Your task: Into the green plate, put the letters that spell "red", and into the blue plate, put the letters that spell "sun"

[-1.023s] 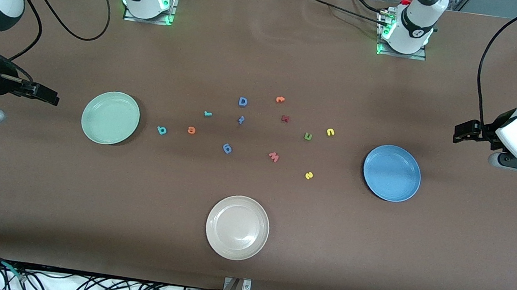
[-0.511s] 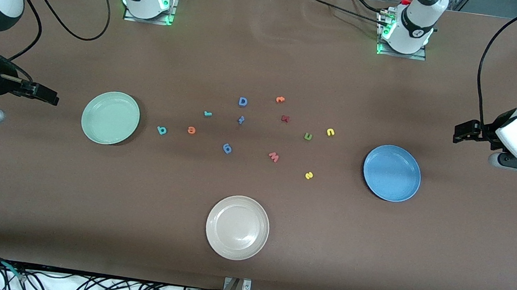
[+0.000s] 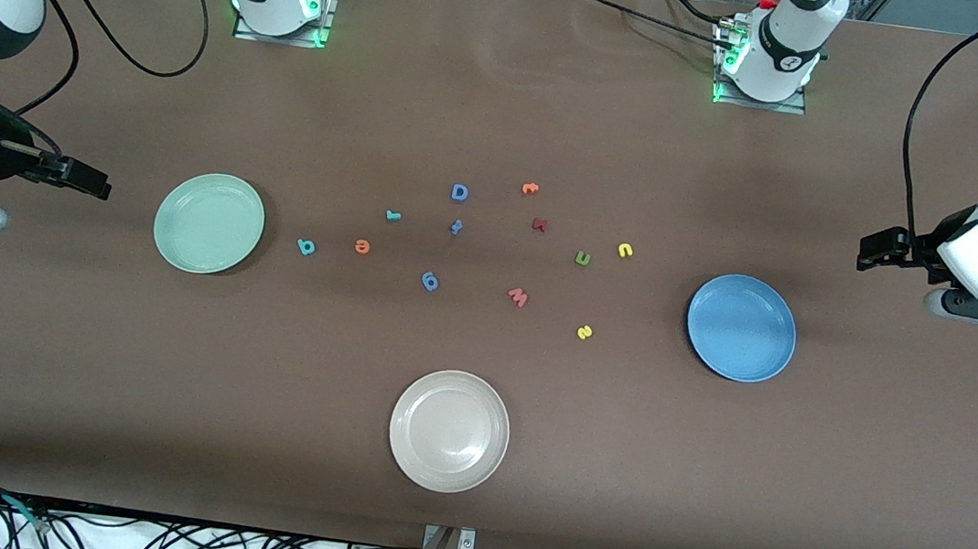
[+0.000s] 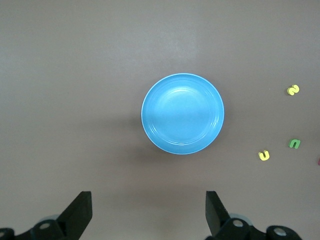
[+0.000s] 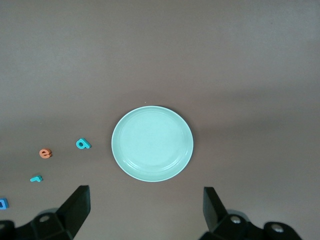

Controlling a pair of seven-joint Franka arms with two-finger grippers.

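Only the front view takes in the cream plate (image 3: 449,431) and all the letters scattered mid-desk between the green plate (image 3: 208,222) and the blue plate (image 3: 741,327). The left gripper (image 4: 147,212) hangs over the blue plate and the right gripper (image 5: 145,210) over the green plate, both with fingers spread wide, holding nothing.

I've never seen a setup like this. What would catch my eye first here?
Probably the scatter of tiny colored foam letters in the middle of the brown table. Three round plates ring them: the green plate toward the right arm's end, the blue plate toward the left arm's end, and a cream-white plate nearest the front camera. All three are empty, and each arm waits at its own end, its gripper open.
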